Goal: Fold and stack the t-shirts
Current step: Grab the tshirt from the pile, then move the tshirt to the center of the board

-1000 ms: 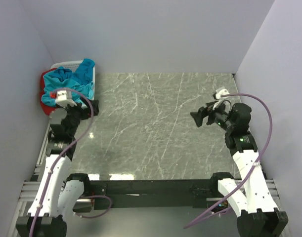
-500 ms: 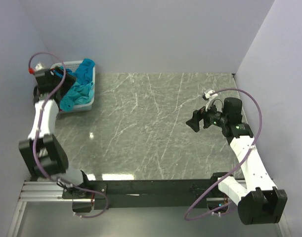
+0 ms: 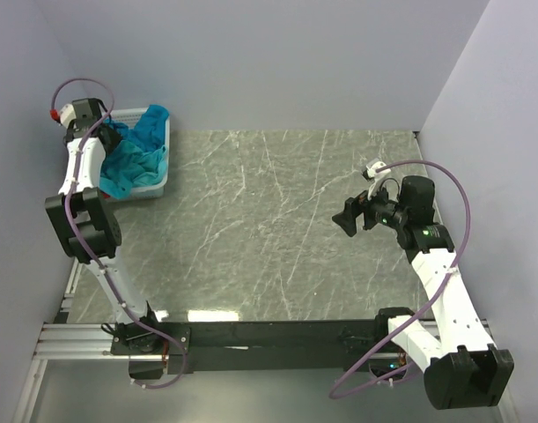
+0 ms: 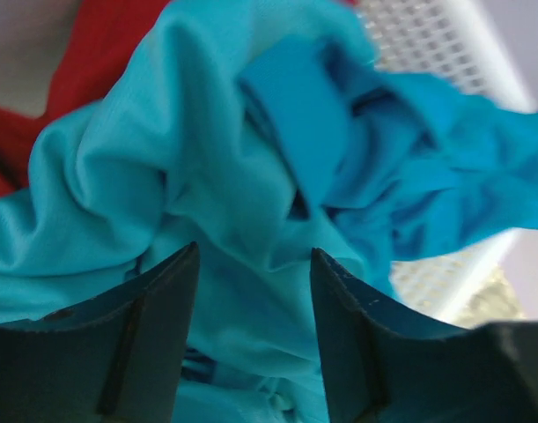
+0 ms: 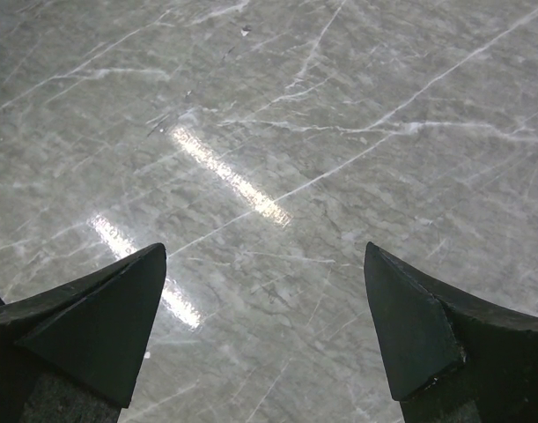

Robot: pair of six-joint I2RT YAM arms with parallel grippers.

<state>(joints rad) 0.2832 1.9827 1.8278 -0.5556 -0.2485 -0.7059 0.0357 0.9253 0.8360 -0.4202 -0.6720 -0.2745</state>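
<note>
Table: the grey marble-patterned table (image 3: 277,220) spanned the whole workspace.
Basket: a white plastic basket (image 4: 427,40) stood at the table's far left corner and held all the cloth in view.
Heap: the turquoise t-shirts (image 3: 136,163) lay crumpled together inside the basket, with one fold lapping over its far rim.
Odd one: the red t-shirt (image 4: 110,44) showed at the heap's edge, partly under turquoise cloth.
Right arm: the right tool (image 5: 264,326) hovered above the table at the right, spread wide and empty.
Left arm: the left tool (image 4: 251,339) hung over the heap, partly spread, with nothing clamped; whether its tips touched the cloth could not be told.
Progress: no folding seemed begun.
Risk: closing on tangled folds could pinch two shirts at once, and lifting them might drag the light basket along; a shallow pinch could slip off.
Writing: none was readable.
</note>
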